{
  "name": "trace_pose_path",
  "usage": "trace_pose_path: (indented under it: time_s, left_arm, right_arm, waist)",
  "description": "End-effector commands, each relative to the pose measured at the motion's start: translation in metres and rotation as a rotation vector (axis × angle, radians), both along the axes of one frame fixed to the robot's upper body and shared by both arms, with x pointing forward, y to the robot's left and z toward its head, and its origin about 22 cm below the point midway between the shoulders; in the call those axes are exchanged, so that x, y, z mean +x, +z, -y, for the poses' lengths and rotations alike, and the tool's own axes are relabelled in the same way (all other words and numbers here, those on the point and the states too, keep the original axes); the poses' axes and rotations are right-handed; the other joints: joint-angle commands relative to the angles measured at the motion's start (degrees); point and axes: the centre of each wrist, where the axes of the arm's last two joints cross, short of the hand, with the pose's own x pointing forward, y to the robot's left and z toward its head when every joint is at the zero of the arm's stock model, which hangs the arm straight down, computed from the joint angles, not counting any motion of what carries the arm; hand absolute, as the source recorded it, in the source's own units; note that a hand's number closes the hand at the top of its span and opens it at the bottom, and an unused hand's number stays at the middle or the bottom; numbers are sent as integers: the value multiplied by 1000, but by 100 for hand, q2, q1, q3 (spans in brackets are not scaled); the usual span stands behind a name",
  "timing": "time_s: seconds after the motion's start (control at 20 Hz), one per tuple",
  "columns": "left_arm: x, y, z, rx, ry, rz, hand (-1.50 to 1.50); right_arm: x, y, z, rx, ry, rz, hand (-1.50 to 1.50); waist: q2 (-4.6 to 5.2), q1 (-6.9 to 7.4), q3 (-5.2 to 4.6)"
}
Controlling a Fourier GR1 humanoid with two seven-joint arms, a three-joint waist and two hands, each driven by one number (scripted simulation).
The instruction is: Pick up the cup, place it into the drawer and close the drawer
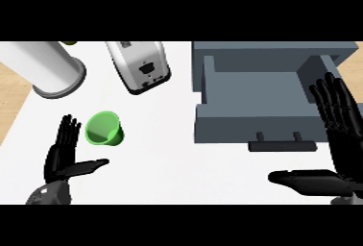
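Green cup (105, 128) upright, mouth facing up

A kitchen, by its fittings – a white surface (177, 163) carrying a steel toaster (139, 67), a white canister (46, 67) and a grey pull-out drawer (241, 129).

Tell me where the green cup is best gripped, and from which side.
Probably round the side wall of the cup, coming from the left: it stands mouth up, its wall is round, and the open left hand is beside it on that side.

One head cam, steeply down onto counter (177, 163), close.
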Motion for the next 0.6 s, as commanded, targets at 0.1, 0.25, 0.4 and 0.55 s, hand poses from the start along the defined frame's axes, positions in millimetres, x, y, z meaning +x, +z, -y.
trace_pose_path:
  time_s: [0.1,0.25,0.4,0.55]
  left_arm:
    - [-8,-23,-6,-21,27,25,-150]
    - [-4,-16,-21,-11,13,47,-150]
    - [-13,-28,-11,-10,10,44,-150]
    - [12,-11,-12,19,10,38,-150]
  right_arm:
    - [-7,16,7,-9,19,-6,-150]
    - [7,11,-15,-5,13,-15,-150]
    - [3,13,-6,-5,29,-4,-150]
    - [-14,17,-1,-12,26,-11,-150]
  waist:
    - [22,-77,-11]
    - [18,-32,-8]
    - [38,-81,-14]
    - [34,-109,-15]
